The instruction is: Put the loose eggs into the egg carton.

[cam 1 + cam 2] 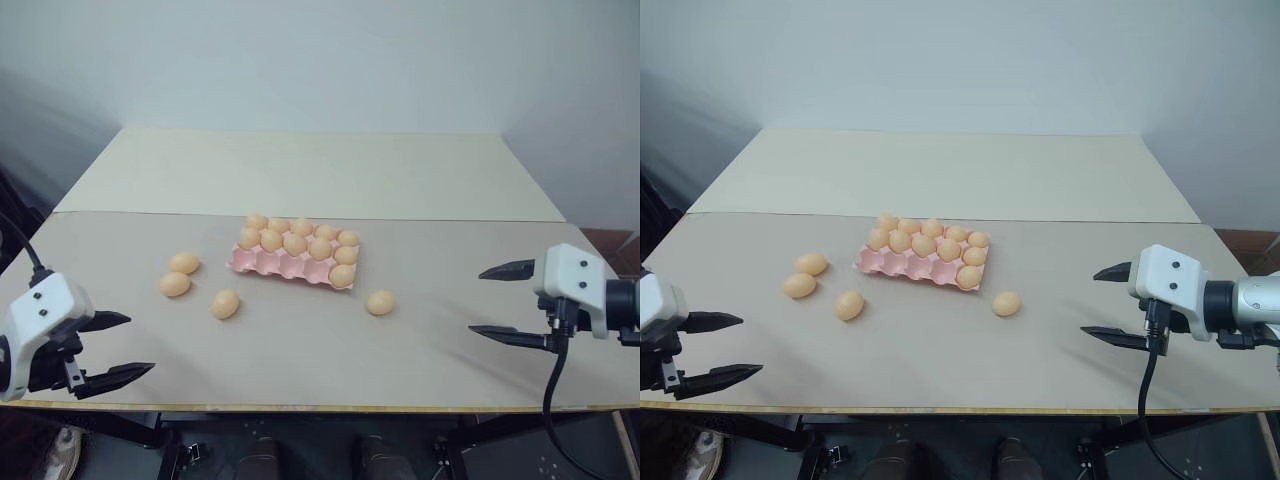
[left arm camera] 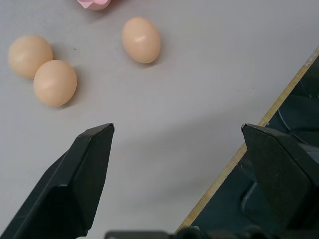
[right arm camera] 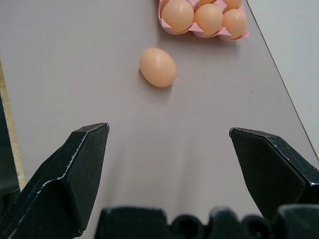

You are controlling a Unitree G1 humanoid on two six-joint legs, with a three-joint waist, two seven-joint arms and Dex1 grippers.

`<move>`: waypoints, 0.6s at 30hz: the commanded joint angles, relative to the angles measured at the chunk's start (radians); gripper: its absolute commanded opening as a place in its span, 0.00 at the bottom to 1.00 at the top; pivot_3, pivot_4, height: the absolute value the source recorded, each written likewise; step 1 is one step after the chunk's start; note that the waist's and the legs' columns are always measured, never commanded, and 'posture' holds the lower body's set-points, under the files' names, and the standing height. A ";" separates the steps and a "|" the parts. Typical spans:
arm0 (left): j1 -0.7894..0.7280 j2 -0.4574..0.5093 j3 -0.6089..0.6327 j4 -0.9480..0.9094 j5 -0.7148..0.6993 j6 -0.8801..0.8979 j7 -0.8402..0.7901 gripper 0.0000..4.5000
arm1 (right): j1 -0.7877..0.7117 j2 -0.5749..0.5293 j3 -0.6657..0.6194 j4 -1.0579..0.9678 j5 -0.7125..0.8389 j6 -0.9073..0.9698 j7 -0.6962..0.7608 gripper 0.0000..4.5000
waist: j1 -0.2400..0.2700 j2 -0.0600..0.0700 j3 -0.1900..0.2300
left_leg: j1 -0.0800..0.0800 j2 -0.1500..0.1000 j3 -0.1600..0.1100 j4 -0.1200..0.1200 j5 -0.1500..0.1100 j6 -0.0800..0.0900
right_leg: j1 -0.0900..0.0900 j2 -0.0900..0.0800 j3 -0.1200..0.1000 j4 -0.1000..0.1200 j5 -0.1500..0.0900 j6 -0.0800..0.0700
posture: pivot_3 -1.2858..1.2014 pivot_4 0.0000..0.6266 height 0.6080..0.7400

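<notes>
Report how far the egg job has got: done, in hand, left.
Done: the egg carton already holds eggs in its back two rows and its right end. In hand: nothing; the left hand and the right hand are both open and empty, above the table near its front edge. Left: four loose eggs, three left of the carton and one to its right, with front pockets free.
</notes>
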 commanded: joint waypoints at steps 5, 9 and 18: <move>-0.053 0.012 -0.003 -0.005 -0.023 0.022 0.034 0.99 | 0.000 -0.008 -0.025 -0.018 0.003 -0.004 -0.009 1.00 | 0.000 0.000 0.000 | 0.000 0.000 0.000 0.000 0.000 0.000 | 0.000 0.000 0.000 0.000 0.000 0.000 | 0.52 0.24 1.00; -0.070 0.012 -0.017 -0.011 -0.025 0.018 0.045 0.99 | -0.002 -0.009 -0.022 -0.006 0.000 -0.010 -0.008 1.00 | 0.000 0.000 0.000 | 0.000 0.000 0.000 0.000 0.000 0.001 | 0.000 0.000 0.000 0.000 0.000 0.000 | 0.52 0.24 1.00; -0.099 0.004 -0.104 -0.030 -0.060 0.005 0.056 0.99 | -0.097 0.029 0.043 -0.001 0.028 0.009 -0.050 1.00 | -0.002 0.000 0.000 | 0.000 0.000 0.000 0.000 0.000 0.001 | 0.000 0.000 0.000 0.000 0.000 0.000 | 0.52 0.24 1.00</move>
